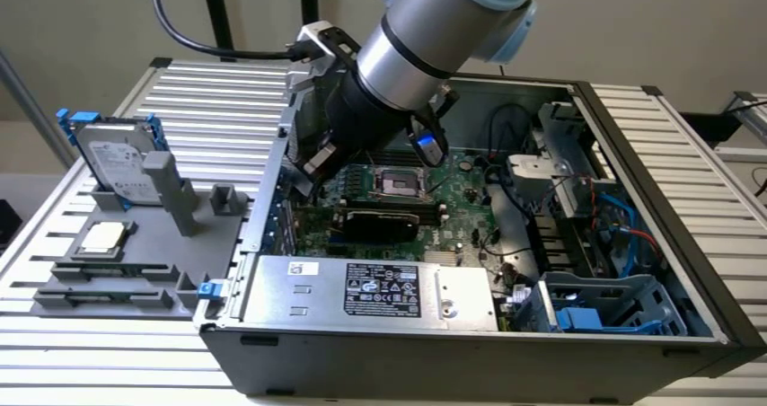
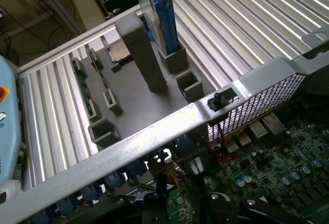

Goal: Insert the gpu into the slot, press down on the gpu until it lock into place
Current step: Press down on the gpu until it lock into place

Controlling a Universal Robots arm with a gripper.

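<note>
Arm reaches into open computer case [image 1: 623, 271] over motherboard [image 1: 462, 199]. Gpu [image 1: 375, 224] stands on edge on board, beside silver power supply [image 1: 372, 289]. Fingers' state: part open. Grey fixture [image 1: 120, 262] rests on tabletop [image 1: 215, 92] beside case.

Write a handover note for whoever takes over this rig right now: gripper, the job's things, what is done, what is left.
Gripper: down inside the case, by its wall on the exterior view's left; fingers part open.
The gpu: on the motherboard, just below the processor socket, near the gripper.
Done: card is in the case.
Left: cannot tell whether it is seated or locked; check, and press if needed.
</note>
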